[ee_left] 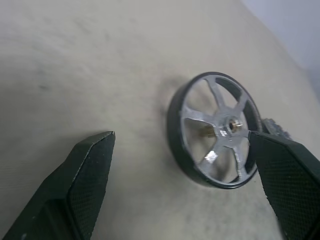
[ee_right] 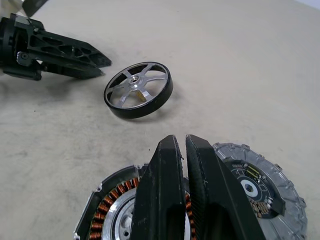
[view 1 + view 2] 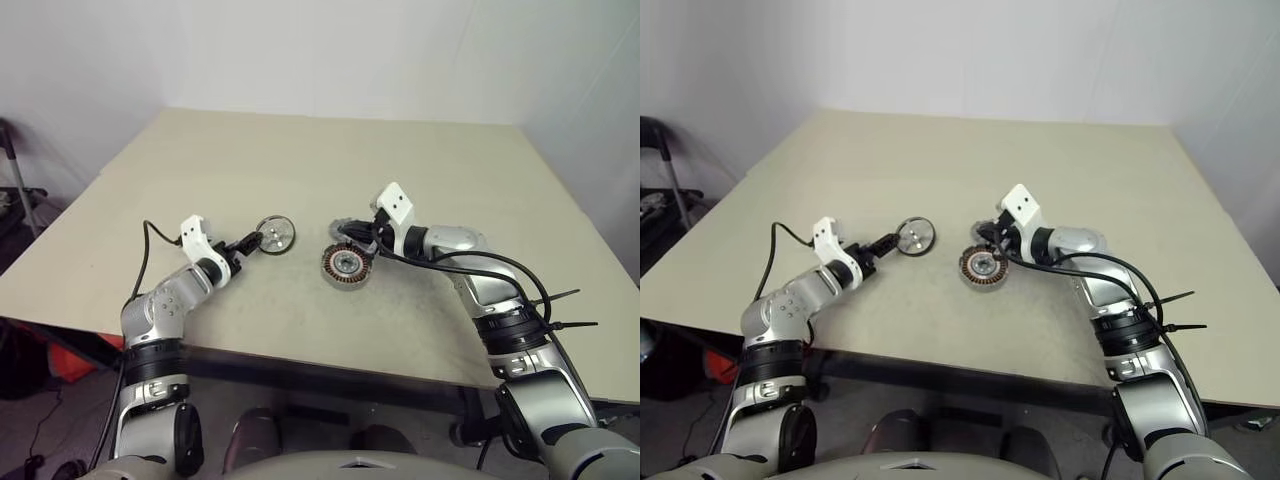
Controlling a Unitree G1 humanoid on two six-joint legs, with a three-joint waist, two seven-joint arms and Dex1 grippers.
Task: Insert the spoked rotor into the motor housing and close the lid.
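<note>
The spoked rotor (image 3: 275, 234), a dark ring with silver spokes, lies tilted on the table left of centre. My left gripper (image 3: 252, 242) is open just short of it, and in the left wrist view one finger (image 1: 85, 185) stands off to one side of the rotor (image 1: 217, 130) while the other overlaps its rim. The motor housing (image 3: 346, 265) with its copper windings sits at the centre. The grey notched lid (image 2: 265, 195) lies right beside it. My right gripper (image 2: 180, 145) is shut on nothing and hangs over the housing (image 2: 107, 210) and the lid.
The beige table (image 3: 300, 160) stretches wide behind the parts, its front edge (image 3: 330, 360) close to the arms. Black cables and zip ties (image 3: 560, 310) run along my right forearm. A chair and clutter (image 3: 20, 200) stand off the table's left side.
</note>
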